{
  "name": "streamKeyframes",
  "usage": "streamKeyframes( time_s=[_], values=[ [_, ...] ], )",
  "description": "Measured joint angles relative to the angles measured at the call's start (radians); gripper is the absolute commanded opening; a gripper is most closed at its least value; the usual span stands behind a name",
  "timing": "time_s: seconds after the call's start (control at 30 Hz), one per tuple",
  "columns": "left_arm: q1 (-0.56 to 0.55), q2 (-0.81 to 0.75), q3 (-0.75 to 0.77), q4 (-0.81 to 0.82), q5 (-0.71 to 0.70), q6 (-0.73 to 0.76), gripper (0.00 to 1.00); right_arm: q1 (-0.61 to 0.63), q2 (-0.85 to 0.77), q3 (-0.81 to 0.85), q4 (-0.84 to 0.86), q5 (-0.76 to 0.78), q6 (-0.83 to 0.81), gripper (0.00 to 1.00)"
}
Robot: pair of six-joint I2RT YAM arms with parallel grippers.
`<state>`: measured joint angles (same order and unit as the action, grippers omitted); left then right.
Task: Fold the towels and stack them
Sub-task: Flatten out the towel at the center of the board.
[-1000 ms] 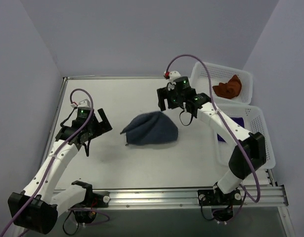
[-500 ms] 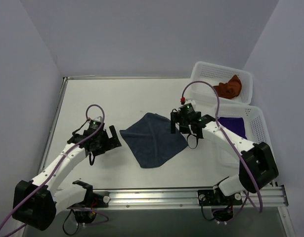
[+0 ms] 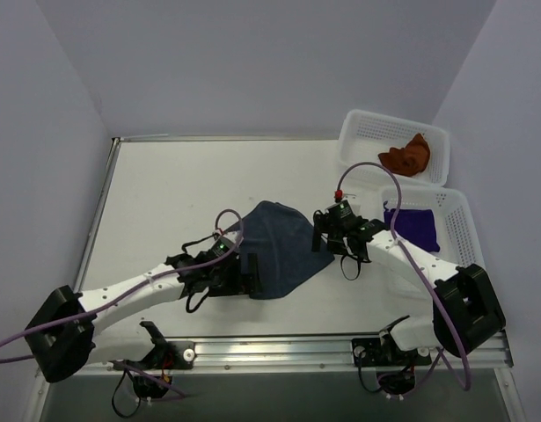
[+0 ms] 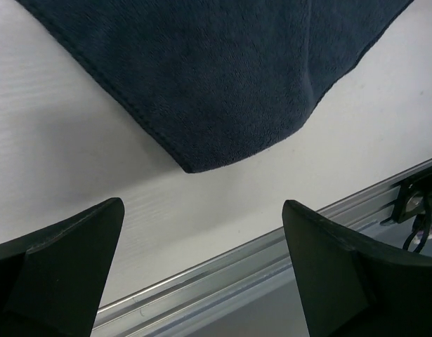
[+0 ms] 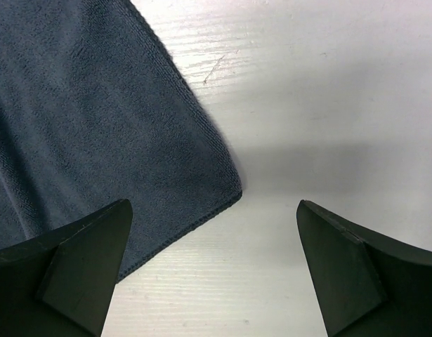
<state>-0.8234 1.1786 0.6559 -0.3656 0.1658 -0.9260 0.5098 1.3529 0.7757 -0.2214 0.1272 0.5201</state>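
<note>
Towel status: the slate blue-grey towel (image 3: 283, 242) lies spread on the white surface (image 3: 182, 193), about mid-width and toward the near edge, mostly flat. One soft fold runs across it in the left wrist view. I have the left arm stretched low across the front, with the left claw (image 3: 251, 274) just beside the towel's near-left edge. In its wrist view the claw is released: the two dark fingers (image 4: 54, 267) stand wide apart, and a rounded towel corner sits ahead of the gap, touching neither. Bare surface shows between them, and the metal rail (image 4: 272, 260) along the near edge runs just below. The right claw (image 3: 321, 239) is down at the towel's right-hand corner. It is also released, spread wide, with that corner lying in the gap nearer the right finger and not pinched. I cannot tell whether either claw touches the surface. The purple towel (image 3: 413, 224) lies inside the nearer white basket (image 3: 464, 242) on the right side. It looks fairly flat, though the right arm partly blocks my view of it. The rust towel (image 3: 406, 156) sits crumpled in a heap in the far basket (image 3: 367, 127), which is behind the nearer one and close against it. Both baskets stand well apart from the blue-grey towel.
</note>
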Motion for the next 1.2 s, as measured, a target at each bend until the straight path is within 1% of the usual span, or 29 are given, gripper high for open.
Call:
streamKeyframes(
  time_s=[0.07, 0.1, 0.2, 0.27, 0.4, 0.43, 0.5, 0.53, 0.63, 0.67, 0.7, 0.77, 0.8, 0.83, 0.97, 1.0, 1.03, 1.07, 1.17, 1.2],
  values=[
    [-0.040, 0.050, 0.000, 0.026, -0.001, -0.016, 0.99, -0.001, -0.008, -0.011, 0.009, -0.001, 0.007, 0.99],
    [-0.052, 0.075, 0.000, 0.035, -0.001, -0.024, 0.93, -0.005, -0.013, -0.016, 0.013, -0.001, 0.009, 0.99],
    [-0.091, 0.150, 0.010, 0.048, -0.007, -0.036, 0.88, -0.013, -0.024, -0.019, 0.023, -0.004, 0.014, 0.97],
    [-0.115, 0.191, 0.054, 0.044, -0.016, -0.040, 0.84, -0.021, -0.029, -0.023, 0.032, -0.005, 0.014, 0.96],
    [-0.143, 0.259, 0.103, 0.048, -0.042, -0.050, 0.77, -0.027, -0.038, -0.050, 0.053, -0.012, 0.016, 0.91],
    [-0.144, 0.267, 0.111, 0.044, -0.045, -0.055, 0.73, -0.027, -0.041, -0.062, 0.058, -0.014, 0.018, 0.89],
    [-0.144, 0.280, 0.122, 0.041, -0.065, -0.058, 0.69, -0.027, -0.044, -0.084, 0.061, -0.023, 0.022, 0.86],
    [-0.144, 0.288, 0.128, 0.033, -0.069, -0.059, 0.65, -0.028, -0.046, -0.095, 0.061, -0.028, 0.022, 0.86],
    [-0.144, 0.308, 0.143, 0.022, -0.086, -0.060, 0.48, -0.033, -0.047, -0.112, 0.063, -0.034, 0.024, 0.82],
    [-0.144, 0.315, 0.148, 0.019, -0.091, -0.060, 0.36, -0.034, -0.047, -0.116, 0.065, -0.035, 0.025, 0.82],
    [-0.144, 0.322, 0.153, 0.014, -0.096, -0.063, 0.31, -0.035, -0.047, -0.120, 0.068, -0.038, 0.025, 0.79],
    [-0.144, 0.338, 0.165, -0.001, -0.109, -0.061, 0.19, -0.038, -0.046, -0.127, 0.076, -0.044, 0.026, 0.77],
    [-0.144, 0.344, 0.169, -0.007, -0.114, -0.061, 0.06, -0.039, -0.046, -0.130, 0.081, -0.047, 0.026, 0.74],
    [-0.143, 0.348, 0.173, -0.014, -0.119, -0.063, 0.03, -0.040, -0.044, -0.132, 0.085, -0.049, 0.026, 0.73],
    [-0.135, 0.349, 0.186, -0.036, -0.148, -0.060, 0.02, -0.045, -0.018, -0.141, 0.112, -0.063, 0.028, 0.70],
    [-0.131, 0.349, 0.187, -0.040, -0.154, -0.059, 0.02, -0.045, -0.011, -0.145, 0.118, -0.064, 0.027, 0.63],
    [-0.128, 0.347, 0.188, -0.045, -0.165, -0.058, 0.02, -0.045, -0.002, -0.149, 0.122, -0.067, 0.026, 0.60],
    [-0.124, 0.344, 0.188, -0.051, -0.172, -0.058, 0.02, -0.046, 0.007, -0.150, 0.127, -0.070, 0.025, 0.53],
    [-0.121, 0.323, 0.188, -0.077, -0.198, -0.058, 0.02, -0.045, 0.041, -0.150, 0.150, -0.088, 0.021, 0.43],
    [-0.119, 0.311, 0.188, -0.084, -0.206, -0.058, 0.02, -0.045, 0.048, -0.148, 0.159, -0.090, 0.018, 0.35]
  ],
)
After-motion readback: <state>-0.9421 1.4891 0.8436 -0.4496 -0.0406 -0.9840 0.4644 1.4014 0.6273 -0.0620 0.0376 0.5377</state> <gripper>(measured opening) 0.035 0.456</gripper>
